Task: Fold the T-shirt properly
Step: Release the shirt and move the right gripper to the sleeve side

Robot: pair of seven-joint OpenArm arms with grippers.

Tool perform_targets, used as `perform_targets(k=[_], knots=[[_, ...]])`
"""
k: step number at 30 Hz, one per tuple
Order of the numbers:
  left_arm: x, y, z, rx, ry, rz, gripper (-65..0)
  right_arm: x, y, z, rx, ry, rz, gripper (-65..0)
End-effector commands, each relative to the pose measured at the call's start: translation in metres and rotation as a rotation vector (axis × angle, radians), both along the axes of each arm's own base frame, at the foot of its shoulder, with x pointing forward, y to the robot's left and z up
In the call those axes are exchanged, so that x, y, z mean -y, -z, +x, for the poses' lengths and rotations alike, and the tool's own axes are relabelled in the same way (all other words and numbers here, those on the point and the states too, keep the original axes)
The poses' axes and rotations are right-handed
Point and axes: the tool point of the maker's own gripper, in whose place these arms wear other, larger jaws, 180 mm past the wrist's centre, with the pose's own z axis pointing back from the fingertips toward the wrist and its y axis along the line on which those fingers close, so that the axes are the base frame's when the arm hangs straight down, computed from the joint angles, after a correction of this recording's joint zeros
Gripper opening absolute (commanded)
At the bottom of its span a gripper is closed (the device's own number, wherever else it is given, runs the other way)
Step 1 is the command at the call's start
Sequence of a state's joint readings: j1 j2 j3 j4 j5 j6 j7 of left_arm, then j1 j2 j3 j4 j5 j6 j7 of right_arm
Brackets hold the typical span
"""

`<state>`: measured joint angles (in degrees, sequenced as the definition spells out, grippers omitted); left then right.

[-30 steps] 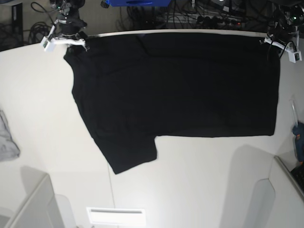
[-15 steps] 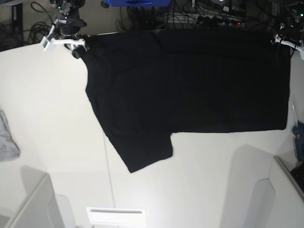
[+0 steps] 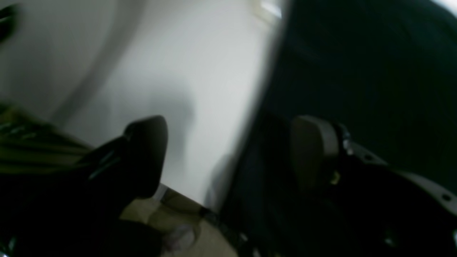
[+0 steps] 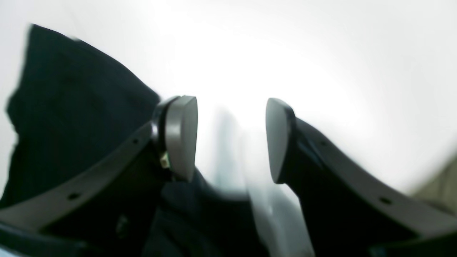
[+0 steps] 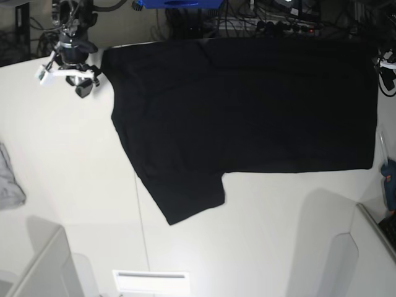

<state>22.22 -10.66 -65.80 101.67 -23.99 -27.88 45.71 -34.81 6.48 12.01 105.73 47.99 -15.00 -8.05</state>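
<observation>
Grey pads of my right gripper (image 4: 231,141) stand apart, released, w/ only white tabletop (image 4: 285,53) showing in the gap; the large black short-sleeved cloth T-shirt (image 4: 71,107) lies just beside its one finger, not held. Left gripper (image 3: 228,153): jaws likewise spread, nothing clenched; one finger over bare white surface, the other over black cloth (image 3: 357,71), and the shirt edge runs btwn them (view blurred, so I can't tell if the pad touches fabric). Base view: right gripper (image 5: 79,77) hangs at the far-left table corner, just off the shirt's corner; left gripper (image 5: 387,65) sits at the shirt's far-right edge, mostly cropped. T-shirt (image 5: 247,111) lies flat, plain side up, across the far half of the table (image 5: 247,247), one sleeve pointing toward the near side. Small light grey cloth (image 5: 9,182) at the left edge, well apart.
</observation>
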Motion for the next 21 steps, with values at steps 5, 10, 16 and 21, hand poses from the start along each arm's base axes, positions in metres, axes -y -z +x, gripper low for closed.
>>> perform_targets(k=[5, 10, 16, 21], knots=[[-0.008, -0.019, 0.023, 0.058, 0.033, 0.039, -13.5, -0.030, -0.011, 0.052, 0.047, -0.166, 0.023, -36.5], [-0.003, -0.019, 0.038, 0.040, 0.094, 0.046, -13.5, -0.061, -0.015, 0.095, 0.049, -0.269, 0.084, -36.5], [-0.003, -0.019, 0.039, 0.042, 0.096, 0.047, -13.5, -0.081, -0.026, 0.147, 0.045, -0.349, 0.126, -36.5], [-0.005, -0.014, 0.037, 0.036, 0.084, 0.032, -13.5, -0.083, -0.021, 0.181, -0.005, -0.376, 0.152, -32.9]])
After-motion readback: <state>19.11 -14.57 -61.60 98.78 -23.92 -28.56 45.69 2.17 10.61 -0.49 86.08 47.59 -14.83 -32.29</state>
